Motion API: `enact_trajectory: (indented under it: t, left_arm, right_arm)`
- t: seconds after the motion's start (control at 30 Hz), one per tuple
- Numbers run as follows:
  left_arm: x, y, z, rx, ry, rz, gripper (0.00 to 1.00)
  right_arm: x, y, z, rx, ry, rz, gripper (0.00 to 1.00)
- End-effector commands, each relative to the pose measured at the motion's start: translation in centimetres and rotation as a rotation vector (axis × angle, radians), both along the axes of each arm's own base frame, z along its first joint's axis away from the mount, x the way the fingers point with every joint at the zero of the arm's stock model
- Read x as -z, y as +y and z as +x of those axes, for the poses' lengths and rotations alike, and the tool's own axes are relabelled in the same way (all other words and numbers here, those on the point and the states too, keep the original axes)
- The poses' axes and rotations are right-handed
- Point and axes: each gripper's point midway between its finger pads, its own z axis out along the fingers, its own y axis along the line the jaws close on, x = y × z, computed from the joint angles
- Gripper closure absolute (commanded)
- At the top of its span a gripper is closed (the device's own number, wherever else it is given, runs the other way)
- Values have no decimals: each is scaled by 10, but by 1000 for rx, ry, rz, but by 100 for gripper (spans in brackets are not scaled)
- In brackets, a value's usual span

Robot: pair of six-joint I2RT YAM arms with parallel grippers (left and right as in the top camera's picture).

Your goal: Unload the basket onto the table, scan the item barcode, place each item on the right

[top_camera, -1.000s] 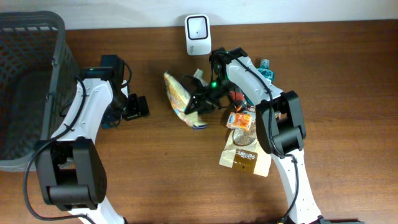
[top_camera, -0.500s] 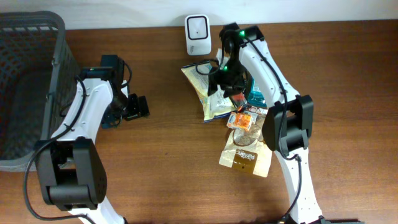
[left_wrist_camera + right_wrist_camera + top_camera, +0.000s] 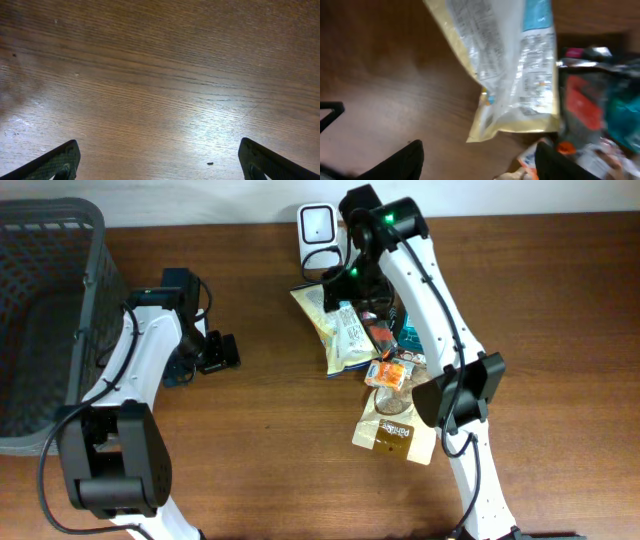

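Now your right gripper [image 3: 480, 164] stands open, snack packet [image 3: 506, 65] loose just ahead; if its barcode misses the scanner [image 3: 317, 225] beside it, nothing reads. Left gripper [image 3: 160, 160] open, idle.

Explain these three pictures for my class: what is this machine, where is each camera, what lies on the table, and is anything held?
Two robot arms work at a wooden table. One picture looks down from above; the other two come from a camera on each wrist. The left gripper is open over bare wood. The right gripper is open over a snack bag, which lies by a white scanner. More packets lie beside it, a dark basket at the left. Nothing is held.
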Motion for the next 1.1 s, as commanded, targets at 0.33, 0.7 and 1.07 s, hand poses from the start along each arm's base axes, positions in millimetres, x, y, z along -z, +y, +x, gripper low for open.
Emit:
enact_trajectory:
  t: [0.33, 0.7, 1.07]
  left_arm:
    - [-21, -80, 15, 32, -69, -451, 1]
    - [-57, -196, 91, 349, -543, -447, 24]
    - [2, -202, 139, -68, -571, -352, 21]
  right_arm:
    - [-198, -154, -1, 369, -565, -248, 2]
    - [-195, -259, 0, 593, -523, -325, 2]
    - [-195, -266, -1, 608, -521, -329, 2]
